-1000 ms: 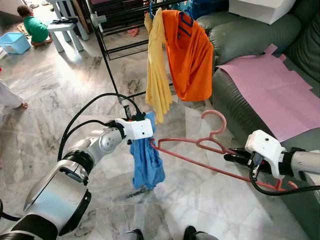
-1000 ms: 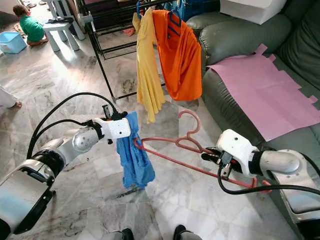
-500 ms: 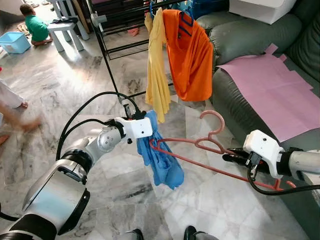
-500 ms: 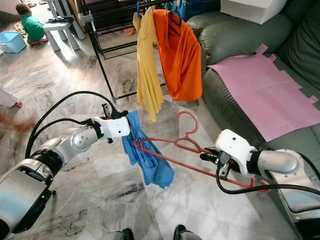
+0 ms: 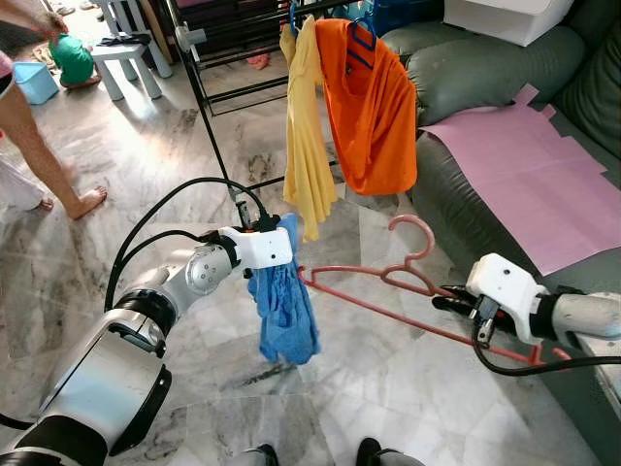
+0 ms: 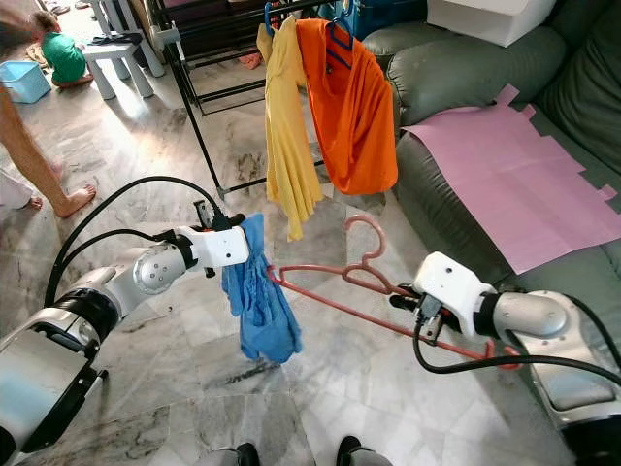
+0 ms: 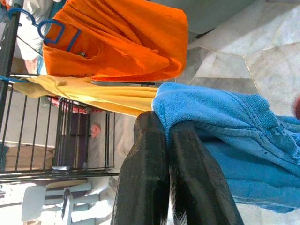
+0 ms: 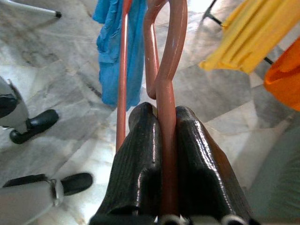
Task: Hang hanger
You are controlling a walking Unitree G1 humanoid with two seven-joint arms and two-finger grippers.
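Moved: blue garment (image 5: 283,309) hangs straight again; a person's leg (image 5: 44,146) entered.
Left gripper (image 7: 166,129): pinching the garment.
Right gripper (image 8: 165,117): clamping pink hanger (image 5: 388,291).

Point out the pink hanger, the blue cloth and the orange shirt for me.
Pink hanger (image 5: 415,236): left eye view, on the curved hook.
Blue cloth (image 5: 283,316): left eye view, on the hanging middle of the fabric.
Orange shirt (image 5: 374,107): left eye view, on the front of the body.

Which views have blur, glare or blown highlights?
Left eye view: person's leg motion-blurred, glare on the marble floor. Left wrist view: blown-out white at the stool, black fingers soft. Right wrist view: overexposed floor patch, salmon-pink plastic hanger sharp.
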